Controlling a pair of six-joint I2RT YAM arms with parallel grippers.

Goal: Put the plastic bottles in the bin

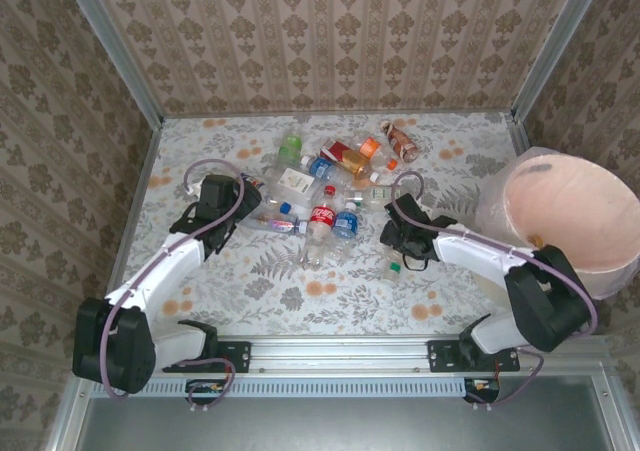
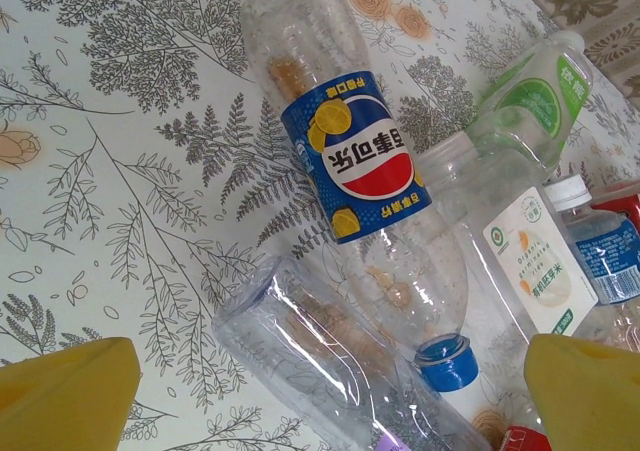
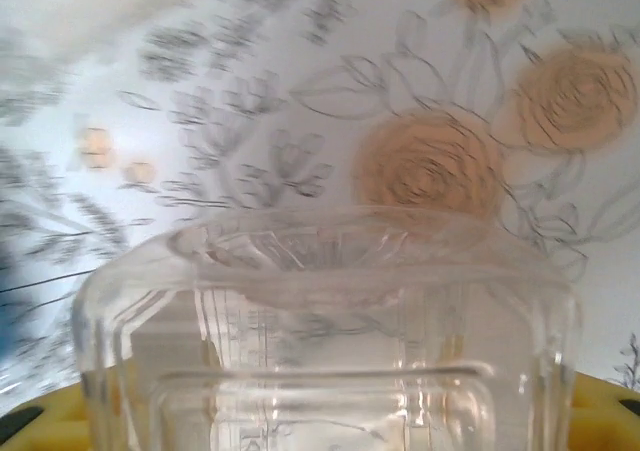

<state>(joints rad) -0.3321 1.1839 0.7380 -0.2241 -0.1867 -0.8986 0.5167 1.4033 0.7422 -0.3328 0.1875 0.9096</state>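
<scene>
Plastic bottles [image 1: 330, 181] are being seen lying in a loose heap at the far middle of the table [image 1: 300, 291]. The bin [image 1: 570, 221] is standing well apart at the right edge.

Right gripper [image 1: 395, 239]: a clear, square-shouldered bottle [image 3: 330, 311] is being clamped between the yellow fingers [image 3: 40, 421], base end toward the wrist camera. How firm the hold is cannot be told.

Left gripper [image 1: 248, 209]: the jaws are being held wide apart above a blue-labelled bottle [image 2: 360, 161] and a clear one lying beside it, with neither touched.

Handling, as judged: the bottles are looking empty, so they are being taken as very light, thin-walled and springy. Denting under a hard squeeze is expected, not breakage. The smooth plastic is being judged slippery, and the round bodies are likely to roll or squirt sideways.

Hold advised: across the mid-body, on a label or a flat face, jaws square to the long axis. Cap and neck are being judged too narrow for a sure hold.
</scene>
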